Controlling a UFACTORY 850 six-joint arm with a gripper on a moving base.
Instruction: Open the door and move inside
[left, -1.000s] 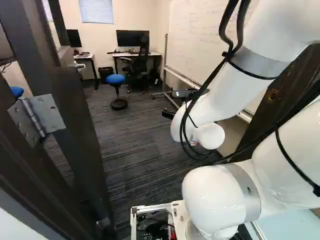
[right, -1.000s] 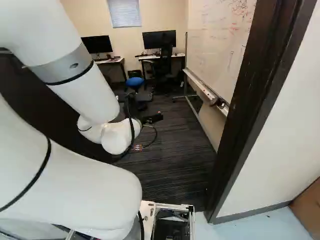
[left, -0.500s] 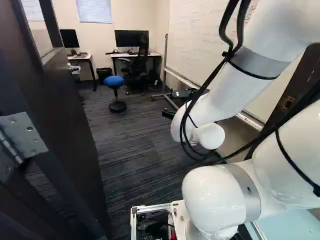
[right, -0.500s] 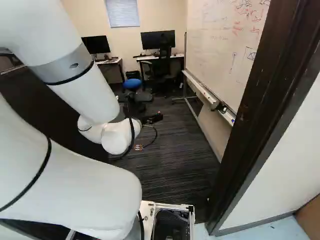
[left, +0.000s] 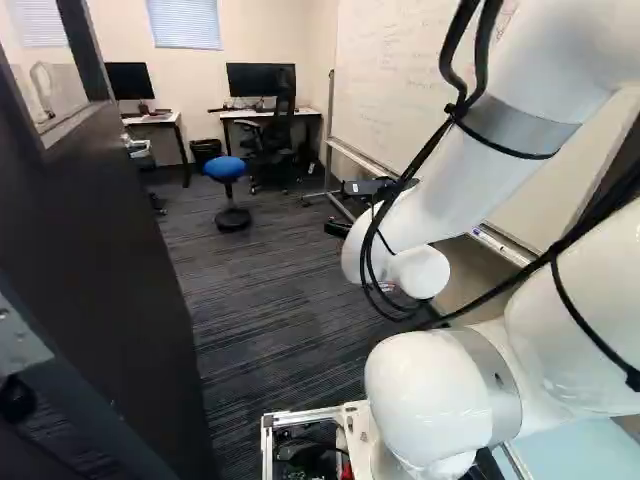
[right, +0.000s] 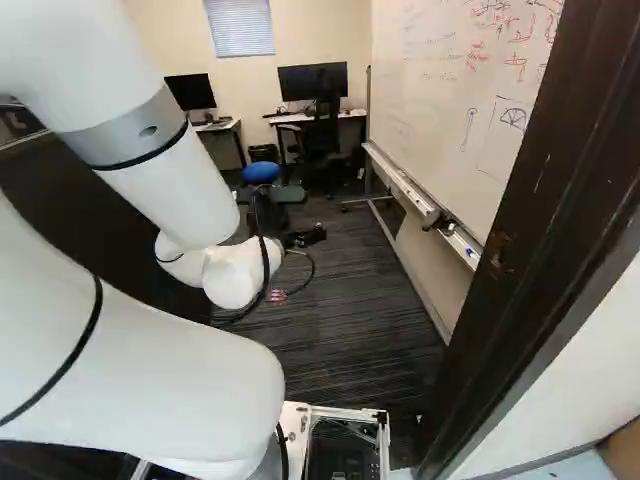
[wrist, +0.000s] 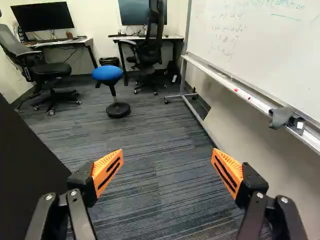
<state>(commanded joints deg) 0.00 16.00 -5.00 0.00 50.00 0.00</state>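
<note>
The tool (wrist: 167, 167) hangs over carpet with its orange pads well apart and nothing between them. From it, the door (wrist: 27, 185) stands swung inward at about nine o'clock, and the whiteboard (wrist: 255, 55) slopes along from one to three o'clock. If the arm swings toward nine, a finger could knock the door's face; a drift toward two could bring it against the whiteboard's tray (wrist: 250, 97) or the dark cloth (wrist: 282, 117) on it. Farther out, the stool (wrist: 107, 74) at eleven o'clock and the whiteboard's foot (wrist: 181, 95) near twelve could stop a drive carried too deep. At the base, the likeliest trouble seems to be a turn made too early in the doorway: the base frame (left: 300, 414) lies between the door at ten o'clock and the door frame (right: 545, 225) at two, so its corner, or the arm's bulging elbow side, could scrape either. The slack cables (left: 590, 232) might snag on the frame too, and the door could swing back if nothing holds it. The arm covers much of the door in the right base view and part of the frame in the left. I cannot make out the door's handle, the base's wheels, or the clearance beside them.
</note>
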